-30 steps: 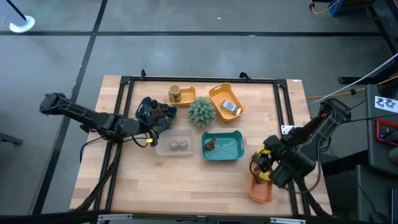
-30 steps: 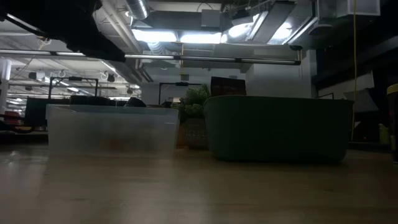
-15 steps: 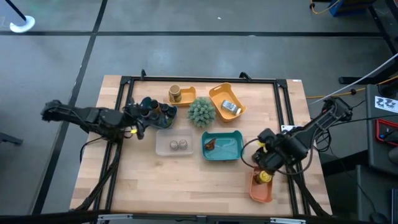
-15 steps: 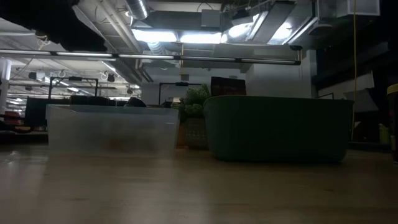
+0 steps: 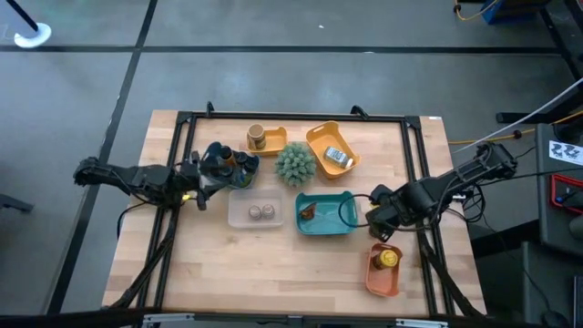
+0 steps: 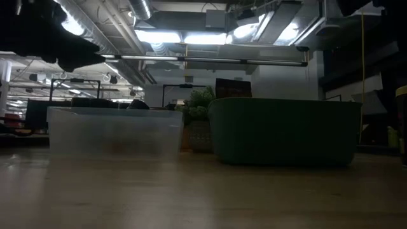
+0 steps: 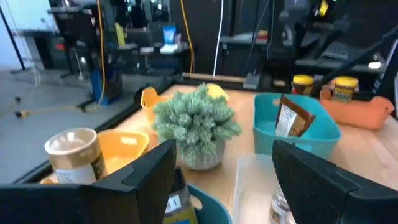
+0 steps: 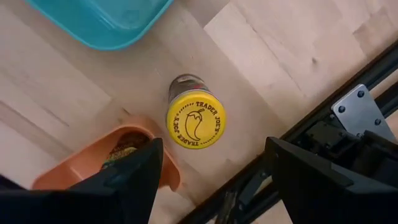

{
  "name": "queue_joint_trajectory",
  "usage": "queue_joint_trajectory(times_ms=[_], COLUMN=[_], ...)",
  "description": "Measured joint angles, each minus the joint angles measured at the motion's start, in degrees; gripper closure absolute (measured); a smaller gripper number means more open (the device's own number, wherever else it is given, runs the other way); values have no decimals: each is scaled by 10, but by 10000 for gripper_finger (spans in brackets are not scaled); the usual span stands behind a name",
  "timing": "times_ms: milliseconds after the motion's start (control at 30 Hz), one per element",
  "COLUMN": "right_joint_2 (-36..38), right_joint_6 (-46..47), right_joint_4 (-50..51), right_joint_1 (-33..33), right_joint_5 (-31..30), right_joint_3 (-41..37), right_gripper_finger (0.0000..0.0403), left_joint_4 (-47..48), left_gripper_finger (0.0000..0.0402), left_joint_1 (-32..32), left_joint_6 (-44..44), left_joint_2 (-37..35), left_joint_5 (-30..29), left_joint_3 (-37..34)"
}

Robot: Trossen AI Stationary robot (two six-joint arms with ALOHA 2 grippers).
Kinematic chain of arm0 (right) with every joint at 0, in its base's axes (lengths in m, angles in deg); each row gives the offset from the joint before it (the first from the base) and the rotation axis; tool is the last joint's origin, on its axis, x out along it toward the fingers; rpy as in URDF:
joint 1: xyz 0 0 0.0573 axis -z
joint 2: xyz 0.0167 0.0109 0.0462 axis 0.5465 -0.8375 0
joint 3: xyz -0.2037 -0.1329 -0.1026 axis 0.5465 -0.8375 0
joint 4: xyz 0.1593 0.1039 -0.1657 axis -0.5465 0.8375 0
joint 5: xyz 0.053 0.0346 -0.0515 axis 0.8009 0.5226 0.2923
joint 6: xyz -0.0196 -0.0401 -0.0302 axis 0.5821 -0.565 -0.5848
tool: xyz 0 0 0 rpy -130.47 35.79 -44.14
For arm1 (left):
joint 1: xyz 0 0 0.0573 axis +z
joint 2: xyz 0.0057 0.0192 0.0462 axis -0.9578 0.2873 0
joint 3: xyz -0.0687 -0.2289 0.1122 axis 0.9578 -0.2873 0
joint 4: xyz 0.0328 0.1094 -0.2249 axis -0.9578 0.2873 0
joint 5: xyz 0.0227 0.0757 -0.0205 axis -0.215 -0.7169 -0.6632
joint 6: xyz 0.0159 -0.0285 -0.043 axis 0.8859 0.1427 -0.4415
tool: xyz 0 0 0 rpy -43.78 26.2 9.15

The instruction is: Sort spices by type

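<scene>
Right tool (image 5: pixel 375 216), fingers apart and empty, hangs directly above the upright yellow-lidded jar (image 8: pixel 195 119) beside the orange tray (image 8: pixel 99 171) near the desk's right edge, while the left tool (image 5: pixel 202 178), also apart, waits near the left edge.

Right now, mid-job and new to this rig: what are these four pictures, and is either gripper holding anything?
Two dark robot arms work at a wooden table. One picture looks straight down from above, one looks level across the tabletop, and two come from cameras on the arms' wrists. The left gripper is open and empty beside a blue tray of dark-capped jars. The right gripper is open and empty near a yellow-lidded jar by the orange tray. Also there: a clear tray with two grey tins, a teal tray with an amber packet, a tan jar, a small white-capped bottle and a green plant.
</scene>
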Motion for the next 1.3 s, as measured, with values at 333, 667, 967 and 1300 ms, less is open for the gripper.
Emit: queue_joint_trajectory(times_ms=[333, 667, 967, 1300], right_joint_2=[5, 31, 32, 32], right_joint_6=[-62, -63, -62, -75], right_joint_4=[-25, -130, -137, -227], right_joint_1=[46, 48, 48, 48], right_joint_5=[41, 71, 68, 84], right_joint_3=[-17, -111, -143, -203], right_gripper_finger=[121, 121, 121, 121], left_joint_4=[10, 61, 64, 65], left_gripper_finger=[150, 150, 150, 150], left_joint_1=[0, 0, 0, 0], left_joint_6=[54, -1, -6, -8], left_joint_2=[-34, -34, -34, -34], left_joint_5=[-11, -11, -11, -11], left_joint_3=[-3, -3, -3, -3])
